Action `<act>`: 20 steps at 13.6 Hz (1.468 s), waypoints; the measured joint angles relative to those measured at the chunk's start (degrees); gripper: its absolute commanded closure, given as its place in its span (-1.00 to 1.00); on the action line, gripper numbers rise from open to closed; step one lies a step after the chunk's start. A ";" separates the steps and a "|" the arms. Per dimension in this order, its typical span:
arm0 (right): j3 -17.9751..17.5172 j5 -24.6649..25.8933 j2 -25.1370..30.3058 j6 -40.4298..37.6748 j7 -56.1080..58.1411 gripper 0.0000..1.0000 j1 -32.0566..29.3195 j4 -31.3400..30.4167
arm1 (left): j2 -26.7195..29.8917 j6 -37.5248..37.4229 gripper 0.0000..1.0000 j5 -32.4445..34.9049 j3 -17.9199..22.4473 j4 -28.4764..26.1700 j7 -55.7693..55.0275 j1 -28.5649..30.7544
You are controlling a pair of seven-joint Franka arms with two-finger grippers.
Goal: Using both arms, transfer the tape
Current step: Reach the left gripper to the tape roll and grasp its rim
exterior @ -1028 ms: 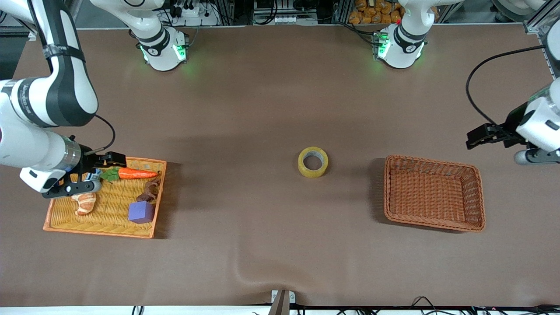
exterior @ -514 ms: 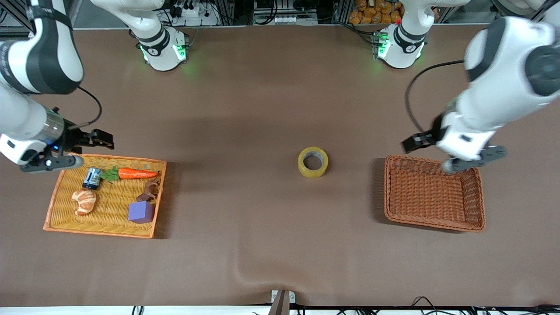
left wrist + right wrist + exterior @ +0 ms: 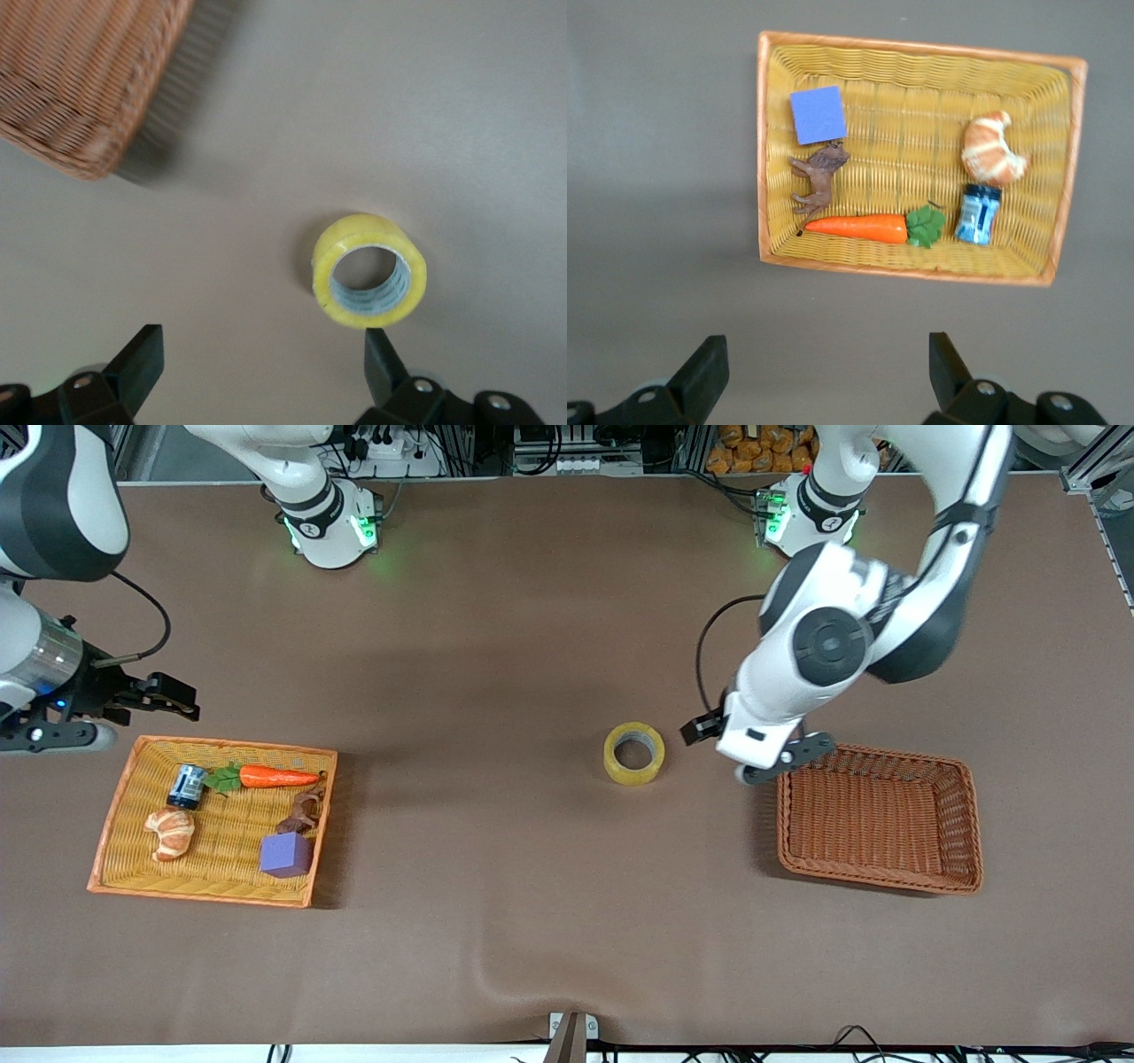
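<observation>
left gripper (image 3: 757,755) swung from brown basket (image 3: 968,825) toward tape (image 3: 634,753), fingers apart; pickup next. right gripper (image 3: 133,708) waits, fingers apart.

A shallow yellow wicker tray with an orange rim (image 3: 104,841) sat toward the right arm's end of the brown tabletop. In it lay an orange toy carrot with green leaves (image 3: 266,777), a small blue can (image 3: 186,786), a golden croissant (image 3: 170,833), a brown animal figure (image 3: 304,811) and a purple cube (image 3: 285,856). Toward the left arm's end stood an empty reddish-brown woven basket (image 3: 966,824).
</observation>
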State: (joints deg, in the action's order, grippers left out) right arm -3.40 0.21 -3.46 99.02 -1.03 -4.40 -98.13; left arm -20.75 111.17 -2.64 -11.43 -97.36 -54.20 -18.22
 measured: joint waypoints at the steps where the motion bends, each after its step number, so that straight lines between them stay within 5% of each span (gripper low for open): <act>1: -0.06 0.00 0.03 -1.30 -2.10 -1.00 0.00 1.33 | -0.37 4.18 -1.00 -0.04 -0.07 -3.16 -2.72 -0.98; 4: -0.10 -0.58 0.20 -6.60 -3.46 -1.00 -0.13 6.51 | -2.08 11.14 -1.00 -0.07 -0.16 -8.77 -11.51 -4.07; 8: -0.08 -3.73 0.41 -10.40 -1.16 -1.00 -1.31 11.27 | -6.28 11.86 -1.00 -0.09 -0.17 -9.29 -14.61 -5.88; 20: -1.40 -3.73 0.40 -10.64 0.74 -1.00 -1.09 12.00 | -15.65 24.83 -1.00 -0.14 -0.15 -6.80 -24.58 -7.76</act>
State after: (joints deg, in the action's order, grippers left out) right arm -4.80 -3.53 -3.06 88.39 -0.29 -5.49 -86.14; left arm -36.41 135.99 -2.78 -11.58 -104.17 -78.78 -25.98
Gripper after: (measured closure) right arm 0.000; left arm 0.000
